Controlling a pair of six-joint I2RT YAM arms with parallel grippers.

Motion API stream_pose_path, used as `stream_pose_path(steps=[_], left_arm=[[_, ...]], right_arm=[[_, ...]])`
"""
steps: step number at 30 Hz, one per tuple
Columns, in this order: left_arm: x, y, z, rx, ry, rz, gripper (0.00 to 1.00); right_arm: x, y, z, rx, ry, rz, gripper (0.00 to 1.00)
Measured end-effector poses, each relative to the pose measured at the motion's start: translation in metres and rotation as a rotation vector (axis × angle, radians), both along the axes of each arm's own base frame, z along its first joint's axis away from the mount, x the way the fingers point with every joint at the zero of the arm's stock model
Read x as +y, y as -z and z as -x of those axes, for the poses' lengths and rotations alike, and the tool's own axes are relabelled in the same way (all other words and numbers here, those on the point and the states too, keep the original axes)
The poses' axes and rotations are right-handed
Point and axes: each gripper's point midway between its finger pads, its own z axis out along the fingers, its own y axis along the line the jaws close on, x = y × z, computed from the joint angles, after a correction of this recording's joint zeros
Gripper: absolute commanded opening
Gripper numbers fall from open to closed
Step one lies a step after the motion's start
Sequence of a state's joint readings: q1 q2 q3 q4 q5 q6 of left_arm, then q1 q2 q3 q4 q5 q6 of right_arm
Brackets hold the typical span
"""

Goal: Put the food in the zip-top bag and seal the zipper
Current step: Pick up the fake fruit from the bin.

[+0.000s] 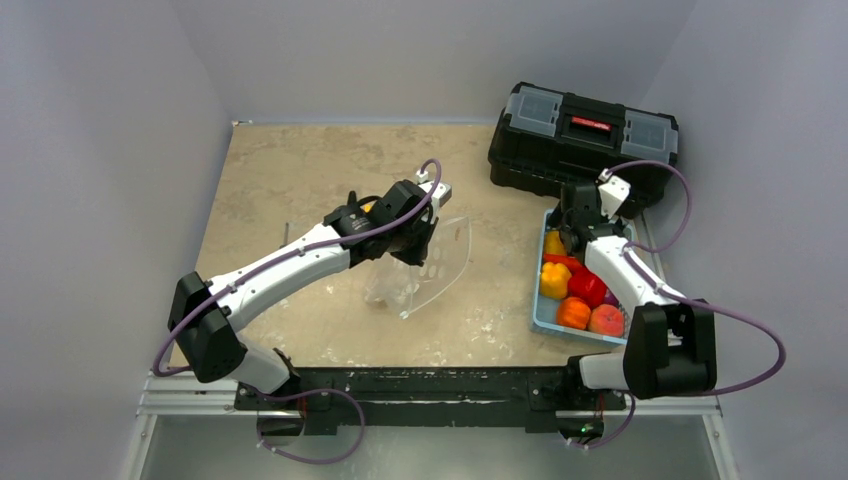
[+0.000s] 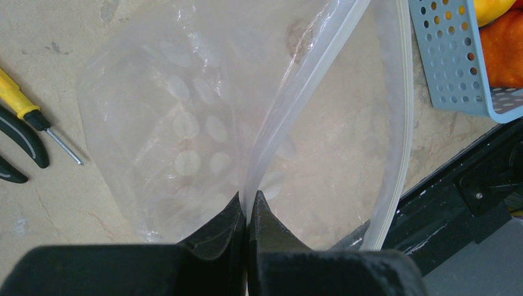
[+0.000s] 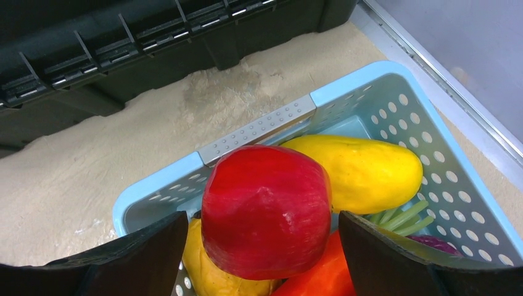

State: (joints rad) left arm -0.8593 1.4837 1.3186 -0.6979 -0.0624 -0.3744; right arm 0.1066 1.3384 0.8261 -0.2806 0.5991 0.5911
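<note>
Sitting at the far right corner of the tan table (image 1: 300, 170), a black toolbox (image 1: 585, 135) is seen. The zip-top bag (image 2: 185, 123) is found mid-table, one side of its mouth pinched tight between the left gripper's (image 2: 248, 203) pressed-together jaws, so the zipper (image 2: 404, 123) is bowed open. The food (image 1: 575, 290) is piled in the light-blue tray (image 3: 432, 160) on the right. The right gripper's (image 3: 262, 225) jaws are spread around a red fruit (image 3: 265, 197), apparently not quite touching it. A yellow-handled screwdriver (image 2: 24, 105) is spotted beside the bag.
</note>
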Motion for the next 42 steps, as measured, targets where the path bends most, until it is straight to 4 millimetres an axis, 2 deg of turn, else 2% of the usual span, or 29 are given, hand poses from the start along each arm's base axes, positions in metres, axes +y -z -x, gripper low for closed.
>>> stream_pose_path(steps=[6,12,17,20,23,25,29,33,37,40,42], left_arm=[[0.000,0.000,0.000,0.001,0.001,0.000,0.00],[0.000,-0.001,0.000,0.001,0.001,0.002,0.00],[0.000,-0.004,0.001,-0.006,0.002,0.010,0.00],[0.001,-0.012,0.002,-0.019,0.002,0.026,0.00],[0.003,-0.019,0.003,-0.032,0.002,0.041,0.00],[0.003,-0.022,0.004,-0.038,0.002,0.048,0.00],[0.004,-0.024,0.004,-0.043,0.002,0.053,0.00],[0.005,-0.026,0.003,-0.049,-0.003,0.053,0.00],[0.006,-0.027,0.002,-0.057,-0.010,0.050,0.00],[0.007,-0.027,0.001,-0.060,-0.015,0.046,0.00],[0.008,-0.027,0.000,-0.063,-0.017,0.044,0.00]], right_arm=[[-0.003,-0.004,-0.001,-0.017,0.012,0.006,0.88],[-0.006,-0.005,-0.001,-0.021,0.020,0.007,0.80],[-0.007,-0.005,-0.001,-0.020,0.022,0.007,0.64],[-0.007,-0.005,-0.001,-0.018,0.019,0.009,0.42],[-0.007,-0.006,0.000,-0.018,0.016,0.012,0.24],[-0.007,-0.007,0.003,-0.019,0.013,0.015,0.18],[-0.004,-0.013,0.010,-0.036,-0.010,0.001,0.14],[0.005,-0.025,0.014,-0.077,-0.064,-0.039,0.12],[0.022,-0.053,0.018,-0.163,-0.155,-0.083,0.09],[0.044,-0.081,0.022,-0.253,-0.256,-0.129,0.07],[0.062,-0.091,0.025,-0.285,-0.334,-0.161,0.05]])
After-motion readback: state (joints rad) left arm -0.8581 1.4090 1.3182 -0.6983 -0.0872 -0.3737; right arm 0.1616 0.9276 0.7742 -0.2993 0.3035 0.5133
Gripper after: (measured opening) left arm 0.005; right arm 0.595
